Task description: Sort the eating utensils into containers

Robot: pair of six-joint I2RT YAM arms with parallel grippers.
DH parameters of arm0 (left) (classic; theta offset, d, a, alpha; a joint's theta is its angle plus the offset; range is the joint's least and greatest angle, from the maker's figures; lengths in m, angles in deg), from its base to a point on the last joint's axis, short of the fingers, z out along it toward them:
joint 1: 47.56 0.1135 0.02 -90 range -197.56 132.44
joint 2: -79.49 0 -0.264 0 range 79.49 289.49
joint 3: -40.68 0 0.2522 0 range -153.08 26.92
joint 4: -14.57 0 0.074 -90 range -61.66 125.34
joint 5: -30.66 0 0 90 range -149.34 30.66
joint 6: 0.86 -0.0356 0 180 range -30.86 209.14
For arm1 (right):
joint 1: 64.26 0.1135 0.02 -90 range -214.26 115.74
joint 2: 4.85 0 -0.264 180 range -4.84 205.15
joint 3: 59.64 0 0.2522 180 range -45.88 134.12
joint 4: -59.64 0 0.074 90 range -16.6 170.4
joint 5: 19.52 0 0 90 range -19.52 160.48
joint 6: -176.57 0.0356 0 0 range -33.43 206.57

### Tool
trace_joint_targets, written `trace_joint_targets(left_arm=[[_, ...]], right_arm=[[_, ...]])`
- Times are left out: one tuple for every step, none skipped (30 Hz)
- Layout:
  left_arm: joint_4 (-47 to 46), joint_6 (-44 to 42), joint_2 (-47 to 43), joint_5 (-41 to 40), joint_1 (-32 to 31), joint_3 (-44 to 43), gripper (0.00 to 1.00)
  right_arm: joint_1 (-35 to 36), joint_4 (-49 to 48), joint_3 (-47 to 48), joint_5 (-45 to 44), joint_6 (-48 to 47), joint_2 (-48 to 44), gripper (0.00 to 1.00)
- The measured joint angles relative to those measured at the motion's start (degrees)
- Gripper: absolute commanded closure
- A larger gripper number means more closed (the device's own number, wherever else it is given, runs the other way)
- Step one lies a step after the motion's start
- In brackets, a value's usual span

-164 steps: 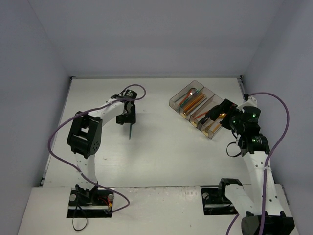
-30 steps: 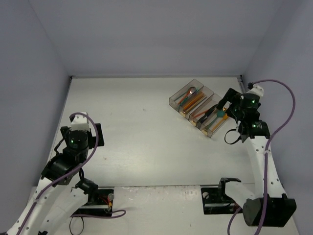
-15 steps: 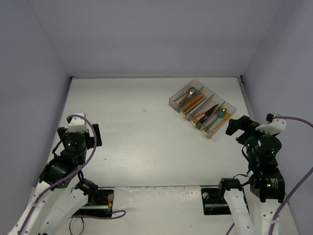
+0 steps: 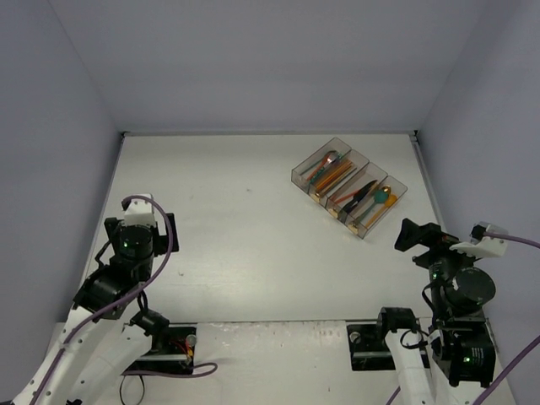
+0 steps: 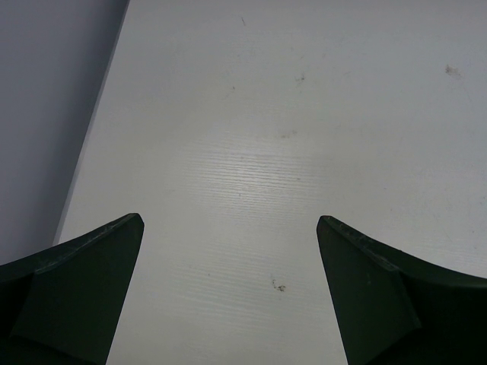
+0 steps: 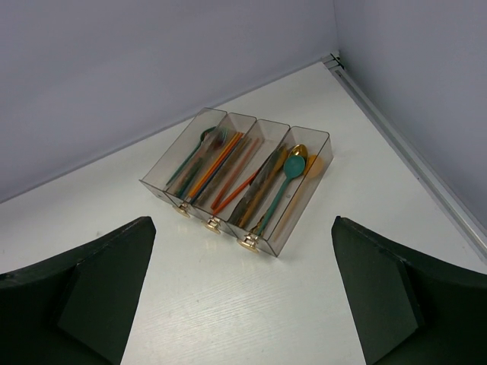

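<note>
The containers (image 4: 297, 177) stand as a row of smoky clear bins at the table's back right, and the right wrist view shows the containers (image 6: 323, 152) from the near side. The eating utensils (image 4: 354, 192) lie inside them: orange pieces (image 6: 221, 163), dark ones, and a teal spoon (image 6: 285, 182) beside a gold one in the rightmost bin. My right gripper (image 4: 413, 235) hangs open and empty, well short of the bins; my right gripper (image 6: 243, 220) frames them in its own view. My left gripper (image 4: 165, 232) is drawn back at the left. In its own view my left gripper (image 5: 230, 219) is open over bare table.
Grey walls close the white table on three sides. A metal rail (image 6: 411, 160) runs along the right edge near the bins. Small gold knobs (image 6: 249, 243) stick out of the bins' near ends. Both arm bases (image 4: 160, 342) sit at the front edge.
The right arm has pulled back from the bins toward its base. The left arm, which earlier held a teal utensil over the table, is folded back at the left with nothing in it.
</note>
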Motion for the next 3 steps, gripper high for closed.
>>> trace_joint_targets(left_arm=[[0.00, 0.00, 0.13, 0.06, 0.00, 0.00, 0.03], [0.00, 0.00, 0.21, 0.07, 0.00, 0.00, 0.03], [0.00, 0.00, 0.26, 0.07, 0.00, 0.00, 0.03]], right_arm=[[0.00, 0.05, 0.00, -0.01, 0.00, -0.14, 0.00], [0.00, 0.06, 0.00, -0.01, 0.00, -0.31, 0.00], [0.00, 0.05, 0.00, -0.01, -0.05, -0.45, 0.00]])
